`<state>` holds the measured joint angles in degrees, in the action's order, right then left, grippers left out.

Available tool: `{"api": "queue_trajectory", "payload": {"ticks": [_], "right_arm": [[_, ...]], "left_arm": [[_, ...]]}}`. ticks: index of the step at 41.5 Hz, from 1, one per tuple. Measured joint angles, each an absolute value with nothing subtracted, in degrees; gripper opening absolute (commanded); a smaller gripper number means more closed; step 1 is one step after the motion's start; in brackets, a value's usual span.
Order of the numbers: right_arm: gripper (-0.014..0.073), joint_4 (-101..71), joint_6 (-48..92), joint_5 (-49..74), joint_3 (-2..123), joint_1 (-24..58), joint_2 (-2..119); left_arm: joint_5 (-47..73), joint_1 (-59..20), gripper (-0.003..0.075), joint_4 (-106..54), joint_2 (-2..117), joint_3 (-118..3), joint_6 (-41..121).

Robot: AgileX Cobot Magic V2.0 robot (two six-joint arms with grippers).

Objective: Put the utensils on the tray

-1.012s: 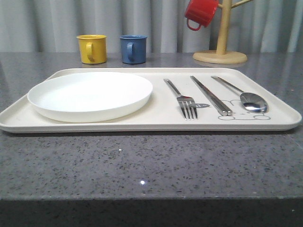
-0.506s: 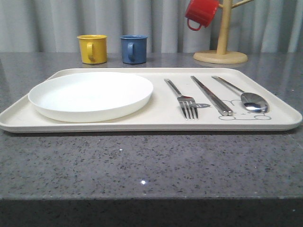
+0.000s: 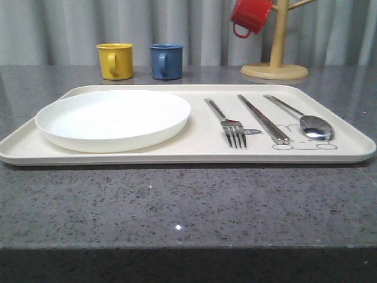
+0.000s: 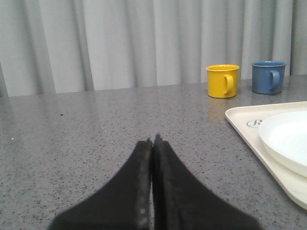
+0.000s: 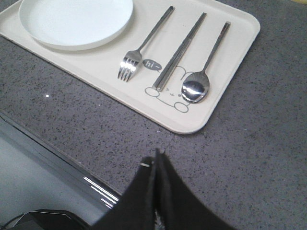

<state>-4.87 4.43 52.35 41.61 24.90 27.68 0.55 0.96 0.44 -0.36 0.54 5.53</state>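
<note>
The cream tray (image 3: 194,156) lies across the grey counter. On its right half three silver utensils lie side by side: a fork (image 3: 227,122), a pair of chopsticks (image 3: 263,119) and a spoon (image 3: 303,118). From the right wrist view, the chopsticks (image 5: 180,50) and spoon (image 5: 206,64) lie over the rabbit drawing on the tray (image 5: 192,125). My right gripper (image 5: 156,160) is shut and empty, over the counter near its front edge, off the tray. My left gripper (image 4: 153,141) is shut and empty, over bare counter to the left of the tray (image 4: 242,125).
A round white plate (image 3: 113,119) takes up the tray's left half. A yellow mug (image 3: 114,60) and a blue mug (image 3: 165,61) stand behind the tray. A wooden mug tree (image 3: 275,56) at the back right carries a red mug (image 3: 250,16).
</note>
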Motion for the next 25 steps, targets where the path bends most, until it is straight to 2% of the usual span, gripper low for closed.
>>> {"api": "queue_trajectory", "payload": {"ticks": [6,17,25], "right_arm": [[-0.0069,-4.99,4.43,48.12,37.74,21.77,23.35],[-0.0069,-4.99,4.43,23.20,18.71,10.63,9.86],[-0.0069,-5.10,4.43,9.80,4.97,4.85,0.43]], "left_arm": [[0.55,0.96,-0.0018,0.44,-0.36,0.54,5.53],[0.55,0.96,-0.0018,0.44,-0.36,0.54,5.53],[0.55,0.96,-0.0018,0.44,-0.36,0.54,5.53]]}}
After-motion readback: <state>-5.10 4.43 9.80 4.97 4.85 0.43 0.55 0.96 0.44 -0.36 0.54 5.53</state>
